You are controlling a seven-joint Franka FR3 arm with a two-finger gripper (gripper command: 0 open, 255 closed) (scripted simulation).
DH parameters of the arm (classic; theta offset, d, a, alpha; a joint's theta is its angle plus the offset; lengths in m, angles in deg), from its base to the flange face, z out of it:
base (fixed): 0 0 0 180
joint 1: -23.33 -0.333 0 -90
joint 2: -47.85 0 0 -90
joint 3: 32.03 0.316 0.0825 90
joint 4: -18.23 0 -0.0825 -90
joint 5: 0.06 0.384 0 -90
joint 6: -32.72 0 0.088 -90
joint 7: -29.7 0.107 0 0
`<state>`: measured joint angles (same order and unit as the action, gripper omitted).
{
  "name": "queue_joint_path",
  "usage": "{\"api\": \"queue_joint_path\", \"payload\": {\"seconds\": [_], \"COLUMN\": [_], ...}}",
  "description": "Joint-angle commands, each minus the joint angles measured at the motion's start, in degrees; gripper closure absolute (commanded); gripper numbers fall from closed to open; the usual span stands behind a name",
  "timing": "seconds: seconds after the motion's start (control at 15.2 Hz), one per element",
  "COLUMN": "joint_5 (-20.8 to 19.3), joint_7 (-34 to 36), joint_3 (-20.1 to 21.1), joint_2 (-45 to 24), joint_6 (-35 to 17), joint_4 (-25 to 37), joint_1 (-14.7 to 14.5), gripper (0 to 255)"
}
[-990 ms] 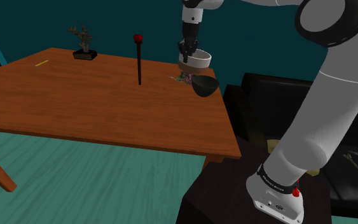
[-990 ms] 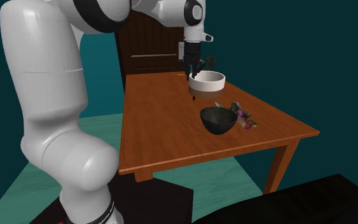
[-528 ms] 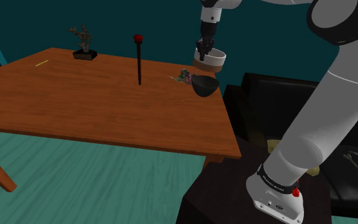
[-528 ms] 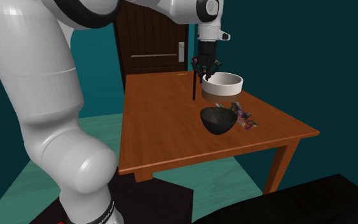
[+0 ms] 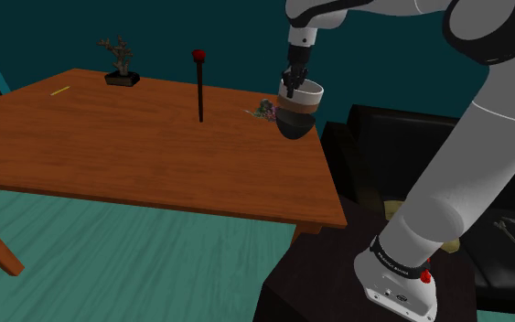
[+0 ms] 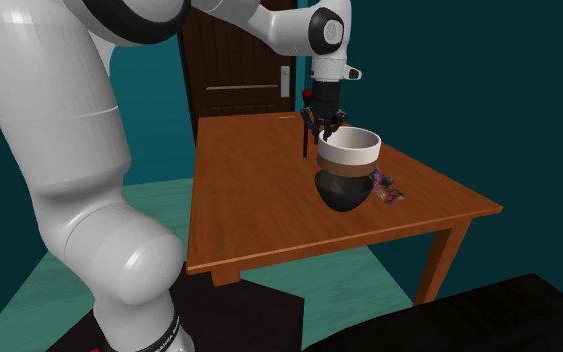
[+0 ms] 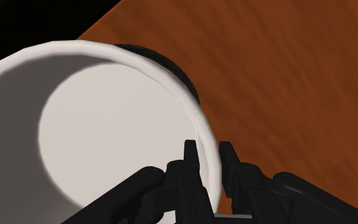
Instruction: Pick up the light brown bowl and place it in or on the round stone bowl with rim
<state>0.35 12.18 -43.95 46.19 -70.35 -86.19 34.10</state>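
The bowl (image 5: 304,94) is white inside with a light brown band below its rim; my gripper (image 5: 291,84) is shut on its rim. It sits low over the dark stone bowl (image 5: 293,125), apparently resting in its mouth. In the second exterior view the light bowl (image 6: 349,150) is on top of the dark bowl (image 6: 342,192), with the gripper (image 6: 326,127) at its far rim. In the wrist view the fingers (image 7: 189,167) clasp the white rim of the bowl (image 7: 101,137), and the dark bowl's edge (image 7: 171,71) peeks out beyond it.
The wooden table (image 5: 109,146) also bears a black stick with a red top (image 5: 199,87), a small potted plant (image 5: 119,64), a yellow strip (image 5: 59,91) and a small colourful item (image 6: 385,189) beside the dark bowl. A brown door (image 6: 244,70) stands behind the table.
The gripper has carried the light bowl sideways over the dark bowl and lowered it onto that bowl's mouth. The dark bowl has not moved.
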Motion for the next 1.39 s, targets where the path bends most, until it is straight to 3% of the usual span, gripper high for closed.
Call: {"api": "queue_joint_path", "payload": {"seconds": [0.0, 0.53, 1.06, 1.12, 1.32], "joint_5": [0.01, 0.28, 0.28, 0.27, 0.27], "joint_7": [-0.03, -0.23, -0.23, -0.19, -0.27], "joint_3": [-0.01, -0.02, 0.01, 0.03, -0.01], "joint_2": [-0.06, -1.21, -1.21, -1.17, -1.13], "joint_6": [-1.47, -7.61, -7.61, -7.54, -7.52], "joint_4": [-1.33, -6.35, -6.35, -6.32, -6.33], "joint_1": [0.01, 0.05, 0.09, 0.07, 0.11], "gripper": [255, 255, 255, 0, 0]}}
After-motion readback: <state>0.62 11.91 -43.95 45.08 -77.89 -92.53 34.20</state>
